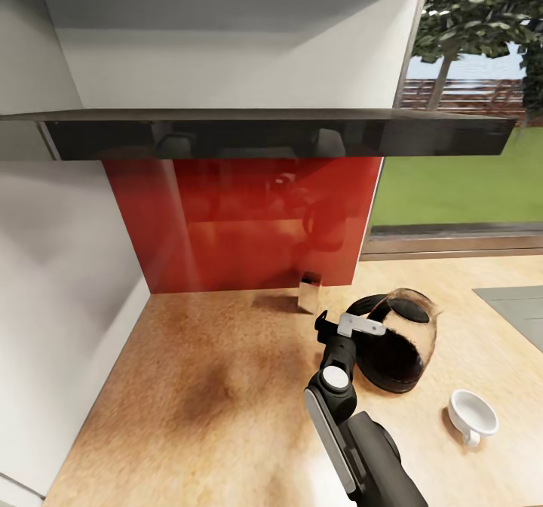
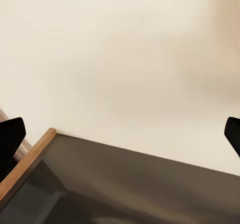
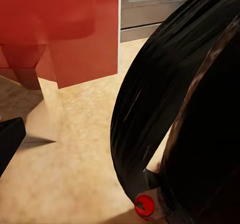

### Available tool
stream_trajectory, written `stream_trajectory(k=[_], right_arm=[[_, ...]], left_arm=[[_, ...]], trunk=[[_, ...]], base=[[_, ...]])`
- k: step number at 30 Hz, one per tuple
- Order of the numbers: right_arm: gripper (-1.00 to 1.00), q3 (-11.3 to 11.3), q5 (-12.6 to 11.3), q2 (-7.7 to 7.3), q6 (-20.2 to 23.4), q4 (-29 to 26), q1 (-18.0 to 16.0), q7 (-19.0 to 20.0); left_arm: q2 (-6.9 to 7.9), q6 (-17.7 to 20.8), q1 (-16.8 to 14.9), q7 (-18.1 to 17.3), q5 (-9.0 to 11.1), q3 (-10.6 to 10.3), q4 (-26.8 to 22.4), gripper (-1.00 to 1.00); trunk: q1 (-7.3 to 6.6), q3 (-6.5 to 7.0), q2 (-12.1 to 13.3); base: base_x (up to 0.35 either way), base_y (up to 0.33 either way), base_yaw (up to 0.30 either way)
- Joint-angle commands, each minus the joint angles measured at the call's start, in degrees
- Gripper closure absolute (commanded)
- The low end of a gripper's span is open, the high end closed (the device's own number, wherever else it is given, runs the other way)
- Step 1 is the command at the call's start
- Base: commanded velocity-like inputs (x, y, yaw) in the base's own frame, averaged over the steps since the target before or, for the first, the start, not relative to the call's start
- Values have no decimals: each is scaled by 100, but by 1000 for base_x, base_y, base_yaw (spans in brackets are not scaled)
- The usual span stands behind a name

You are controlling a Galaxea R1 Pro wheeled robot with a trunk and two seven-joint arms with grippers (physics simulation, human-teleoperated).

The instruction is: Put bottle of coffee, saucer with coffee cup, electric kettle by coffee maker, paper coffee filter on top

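The electric kettle, glass-bodied with a black loop handle and dark lid, sits tilted on the kitchen countertop. My right gripper is at its handle, close against the kettle. One black fingertip stands far out to the side, so the jaws are open. The white coffee cup stands on the counter to the kettle's right. A small pale paper piece, which looks like the paper coffee filter, stands by the red backsplash. My left gripper is open over a beige surface.
A black range hood overhangs the red backsplash. A white wall closes the counter's left end. A grey steel inset lies at the right, with a window ledge behind. A dark panel with a wooden edge lies below my left gripper.
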Motion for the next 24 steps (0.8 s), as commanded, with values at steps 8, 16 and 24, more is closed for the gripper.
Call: stream_trajectory(k=[8,16,24], right_arm=[[-100,2,-20,0,45,-7,-7,-35],[-100,-10,-20,0,45,-7,-7,-35],[-100,-12,-19,0,45,-7,-7,-35]], left_arm=[[-1,18,-6,5,50,-50,4,-100],[2,18,-5,1,50,-50,4,-100],[-1,12,-6,0,50,-53,4,-100]], trunk=[[3,-12,-12],[3,-12,-12],[3,-12,-12]], base=[[0,92,0],[0,10,0],[44,0,0]])
